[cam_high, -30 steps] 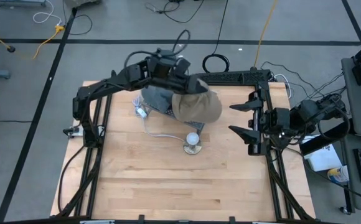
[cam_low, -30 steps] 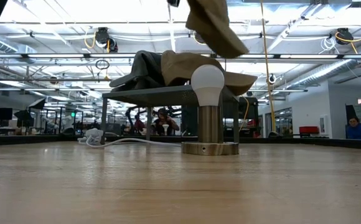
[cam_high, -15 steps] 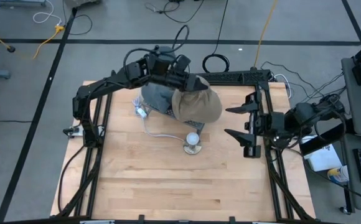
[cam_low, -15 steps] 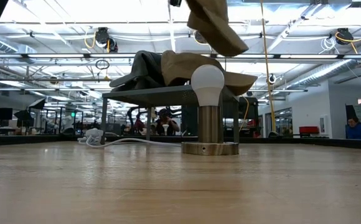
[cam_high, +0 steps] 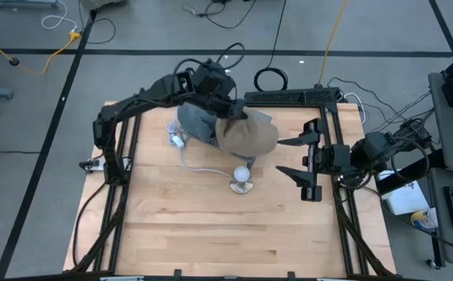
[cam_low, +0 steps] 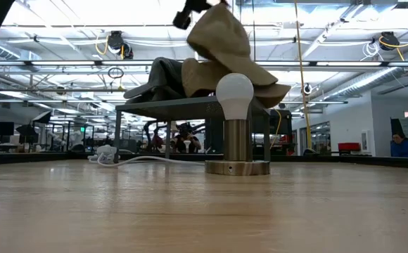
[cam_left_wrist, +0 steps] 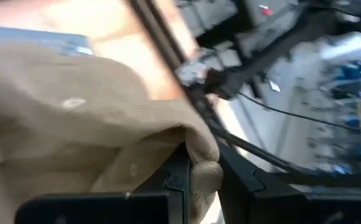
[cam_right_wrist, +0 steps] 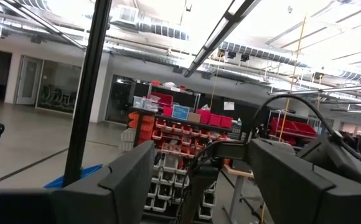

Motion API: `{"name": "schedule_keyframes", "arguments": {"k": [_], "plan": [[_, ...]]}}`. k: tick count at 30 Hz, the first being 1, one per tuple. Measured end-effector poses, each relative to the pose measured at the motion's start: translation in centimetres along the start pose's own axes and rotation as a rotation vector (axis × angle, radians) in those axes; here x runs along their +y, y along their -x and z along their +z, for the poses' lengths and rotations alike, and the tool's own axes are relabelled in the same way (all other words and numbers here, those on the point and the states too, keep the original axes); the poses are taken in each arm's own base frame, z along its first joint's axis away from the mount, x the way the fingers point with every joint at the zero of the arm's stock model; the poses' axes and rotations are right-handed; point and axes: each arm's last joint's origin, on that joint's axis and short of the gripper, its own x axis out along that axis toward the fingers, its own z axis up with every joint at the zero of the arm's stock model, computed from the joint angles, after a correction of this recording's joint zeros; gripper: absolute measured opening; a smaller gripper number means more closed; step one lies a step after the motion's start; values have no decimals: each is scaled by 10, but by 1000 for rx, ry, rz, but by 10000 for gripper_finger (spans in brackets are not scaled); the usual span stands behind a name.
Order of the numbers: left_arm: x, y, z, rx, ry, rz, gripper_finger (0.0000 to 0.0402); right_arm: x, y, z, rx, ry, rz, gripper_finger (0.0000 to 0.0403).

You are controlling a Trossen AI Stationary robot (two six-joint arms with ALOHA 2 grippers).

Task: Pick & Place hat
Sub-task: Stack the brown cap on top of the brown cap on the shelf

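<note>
A tan hat (cam_high: 250,136) hangs from my left gripper (cam_high: 228,109) over a grey rack (cam_high: 191,125) at the table's far middle. In the low view this hat (cam_low: 218,35) droops from the gripper (cam_low: 190,8) onto another tan hat (cam_low: 260,88) that lies on the rack (cam_low: 169,107) beside a dark grey hat (cam_low: 158,76). My right gripper (cam_high: 285,158) hovers open to the right of the rack, touching nothing; its wrist view (cam_right_wrist: 199,168) looks out into the room. My left gripper (cam_left_wrist: 202,171) pinches a rolled edge of the tan hat (cam_left_wrist: 200,163) between its two fingers, coming from above and from the table's left. The hat hangs below the fingers, slack, and its lower part (cam_low: 250,65) reaches the tan hat on the rack.
A white bulb on a metal stand (cam_high: 243,178) is just in front of the rack, with a white cable (cam_high: 199,168) running to its left. Black frame rails (cam_high: 336,148) line the table's sides. Bare wood (cam_high: 211,226) fills the near half.
My left gripper has come down and a little toward the near edge, still shut on the tan hat, which has sunk from high above the rack onto the hats there. My right arm has shifted toward the table's left, staying open.
</note>
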Motion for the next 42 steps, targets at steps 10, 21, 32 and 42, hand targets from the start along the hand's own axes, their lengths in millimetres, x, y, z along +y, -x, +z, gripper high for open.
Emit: {"name": "schedule_keyframes", "arguments": {"k": [10,21,32,42], "plan": [[19,-1,-1,-86,-8,246,52,0,0,0,-3,-1,1,253],[45,-33,-7,-71,-17,524,70,6,-5,-6,18,14,12,254],[62,-50,-2,18,27,490,167,14,-6,-10,40,72,45,254],[57,0,14,-94,32,485,220,14,-6,-11,46,73,44,253]]}}
